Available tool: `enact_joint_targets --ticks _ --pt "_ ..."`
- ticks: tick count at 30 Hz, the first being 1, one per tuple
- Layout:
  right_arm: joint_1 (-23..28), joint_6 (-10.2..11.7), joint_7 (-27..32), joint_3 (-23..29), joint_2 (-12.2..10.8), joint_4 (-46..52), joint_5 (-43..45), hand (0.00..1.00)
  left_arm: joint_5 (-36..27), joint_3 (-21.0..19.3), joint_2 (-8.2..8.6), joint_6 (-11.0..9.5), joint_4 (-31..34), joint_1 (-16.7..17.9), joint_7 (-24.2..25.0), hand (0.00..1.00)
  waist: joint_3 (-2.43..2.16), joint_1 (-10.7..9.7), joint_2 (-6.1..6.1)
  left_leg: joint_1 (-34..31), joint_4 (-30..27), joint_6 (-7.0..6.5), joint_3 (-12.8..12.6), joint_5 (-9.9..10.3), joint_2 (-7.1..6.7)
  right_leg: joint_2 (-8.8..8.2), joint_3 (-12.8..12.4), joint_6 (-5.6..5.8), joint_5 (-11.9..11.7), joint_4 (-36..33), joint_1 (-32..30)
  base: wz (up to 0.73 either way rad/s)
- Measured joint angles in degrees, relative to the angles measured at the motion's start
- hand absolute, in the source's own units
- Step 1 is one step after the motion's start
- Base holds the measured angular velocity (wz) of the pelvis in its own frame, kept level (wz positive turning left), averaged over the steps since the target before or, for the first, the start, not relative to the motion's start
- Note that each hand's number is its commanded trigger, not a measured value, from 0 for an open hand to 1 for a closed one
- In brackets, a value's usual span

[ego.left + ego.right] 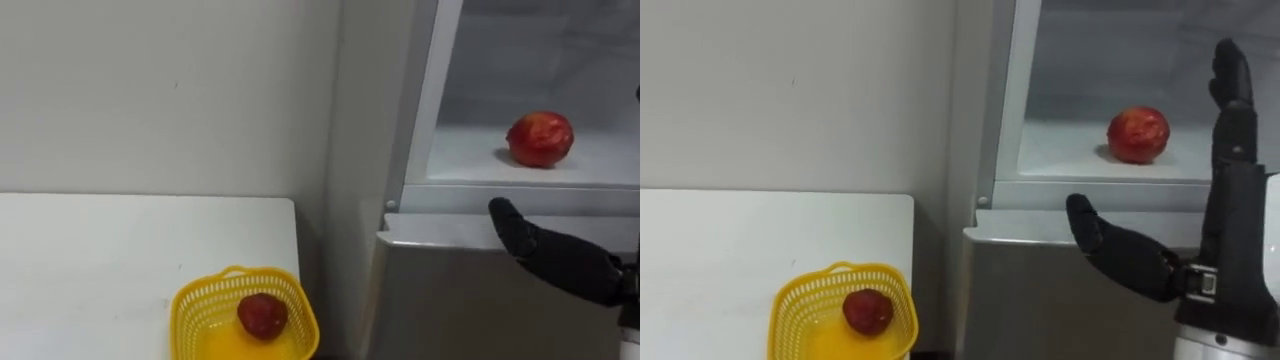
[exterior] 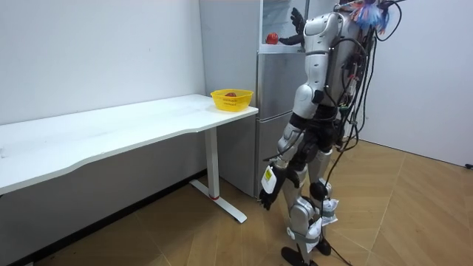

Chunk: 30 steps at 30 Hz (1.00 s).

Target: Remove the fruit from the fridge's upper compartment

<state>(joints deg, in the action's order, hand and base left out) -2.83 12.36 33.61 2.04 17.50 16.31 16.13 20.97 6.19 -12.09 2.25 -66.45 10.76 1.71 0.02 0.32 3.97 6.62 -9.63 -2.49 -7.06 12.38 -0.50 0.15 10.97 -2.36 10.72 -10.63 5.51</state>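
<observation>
Round red fruit [image 1: 1138, 134] sits on the white fridge shelf [image 1: 1065, 155], eleven o'clock from the empty, straight-fingered right hand [image 1: 1160, 265]; probably firm, light, slick, best cupped around its middle.

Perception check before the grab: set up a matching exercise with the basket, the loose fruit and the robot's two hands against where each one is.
1. yellow basket
2. loose red fruit
3. right hand
4. left hand

a. raised, open, before the fridge
b. on the shelf
c. hanging low at the robot's side
d. on the white table, at its corner

Pairs: 1-d, 2-b, 3-a, 4-c
</observation>
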Motion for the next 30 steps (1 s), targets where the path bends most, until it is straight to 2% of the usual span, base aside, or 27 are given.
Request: enact_joint_targets --ticks 2,4,6,9,11,12,15,17,19,23,25,27,30 --pt "-2.99 -0.09 0.11 1.91 0.87 -3.80 -0.36 0.00 -0.09 -0.56 -0.09 0.05 0.17 0.06 0.40 0.00 -0.11 0.02 0.15 -0.08 0.00 -0.04 0.44 0.01 -0.08 -0.12 0.32 0.02 -0.01 -0.02 0.00 0.05" --pt "-6.03 -1.43 0.35 3.56 3.64 -6.59 -1.58 0.00 -0.02 -1.06 -0.32 0.20 0.64 0.15 1.11 0.00 -0.21 0.17 0.27 -0.03 -0.02 -0.04 0.70 0.01 -0.10 -0.18 0.40 0.02 -0.01 -0.10 0.05 0.06" --pt "-7.57 -2.04 0.98 3.84 5.03 -6.94 -2.16 0.00 -0.02 -1.64 -0.41 0.22 1.21 0.38 1.24 0.00 -0.19 0.31 0.31 -0.02 -0.06 -0.02 0.86 0.00 -0.05 -0.12 0.48 0.02 -0.01 -0.11 0.11 0.04" --pt "-9.85 -2.43 1.59 3.83 5.82 -7.41 -2.07 0.00 -0.06 -2.51 -0.52 0.25 1.40 0.21 1.22 0.00 -0.05 1.05 0.66 0.23 -0.11 0.05 0.97 -0.04 0.04 -0.03 0.49 -0.04 0.03 -0.09 0.37 0.00" --pt "-12.32 -2.51 2.06 3.84 6.50 -9.60 -3.22 0.00 -0.07 -3.26 -0.66 0.26 1.36 -0.03 1.16 0.00 0.30 1.35 1.29 0.36 -0.12 0.10 1.04 -0.07 0.04 -0.04 0.50 -0.08 0.05 -0.08 0.47 0.00" --pt "-13.74 -2.63 2.11 3.80 7.17 -11.43 -4.67 0.00 -0.10 -3.25 -0.92 0.27 1.37 -0.32 1.14 0.00 0.34 1.67 1.79 0.31 -0.14 0.11 1.10 -0.08 0.03 -0.04 0.54 -0.09 0.06 0.00 0.48 0.00" --pt "-17.10 -4.08 2.12 3.79 8.92 -15.05 -5.80 0.00 -0.12 -3.29 -1.33 0.34 1.20 -0.55 1.35 0.00 0.08 1.98 2.82 0.13 -0.12 0.09 1.23 -0.07 -0.05 -0.08 0.64 -0.08 0.08 0.03 0.42 0.01" --pt "-19.11 -4.54 2.10 3.79 10.00 -16.64 -5.72 0.00 0.04 -3.56 -1.70 0.55 1.22 -0.25 1.74 0.00 0.13 2.41 3.03 -0.03 -0.12 0.09 1.39 -0.07 -0.09 -0.02 0.87 -0.08 0.07 0.01 0.34 0.04" --pt "-20.46 -5.04 2.00 3.87 11.39 -18.43 -5.83 0.00 0.10 -4.89 -1.80 1.47 1.30 0.04 2.18 0.00 -0.20 2.43 3.56 -0.11 -0.11 0.09 2.13 -0.07 -0.17 -0.03 1.84 -0.06 0.07 0.02 0.52 0.15" --pt "-22.21 -5.27 0.63 3.86 12.10 -20.61 -5.82 0.00 0.02 -5.57 -1.82 1.56 1.37 0.31 2.49 0.00 -0.08 2.74 3.45 -0.10 -0.19 0.09 2.67 -0.07 -0.19 -0.21 3.35 -0.03 0.05 0.03 0.96 0.13" --pt "-23.60 -6.20 -0.76 3.86 12.40 -23.12 -5.96 0.00 -0.01 -5.94 -1.85 1.56 1.46 0.37 2.48 0.00 0.07 2.94 3.24 -0.18 -0.18 0.09 3.17 -0.07 -0.18 -0.45 3.58 -0.03 0.05 0.04 1.00 0.08" --pt "-23.63 -6.25 -1.65 3.85 12.41 -23.80 -6.21 0.00 0.00 -5.94 -1.84 1.56 1.94 0.76 2.63 0.00 0.11 2.97 2.97 -0.33 -0.20 0.09 3.39 -0.07 -0.19 -0.46 3.77 -0.03 0.05 0.04 0.93 0.05" --pt "-23.75 -6.25 -2.24 3.86 12.43 -25.02 -6.79 0.00 0.10 -6.05 -1.79 1.55 2.29 1.15 3.05 0.00 -0.20 2.96 2.66 -1.11 -0.51 0.09 3.60 -0.07 -0.23 -0.54 4.10 -0.03 0.04 0.02 0.41 0.03"
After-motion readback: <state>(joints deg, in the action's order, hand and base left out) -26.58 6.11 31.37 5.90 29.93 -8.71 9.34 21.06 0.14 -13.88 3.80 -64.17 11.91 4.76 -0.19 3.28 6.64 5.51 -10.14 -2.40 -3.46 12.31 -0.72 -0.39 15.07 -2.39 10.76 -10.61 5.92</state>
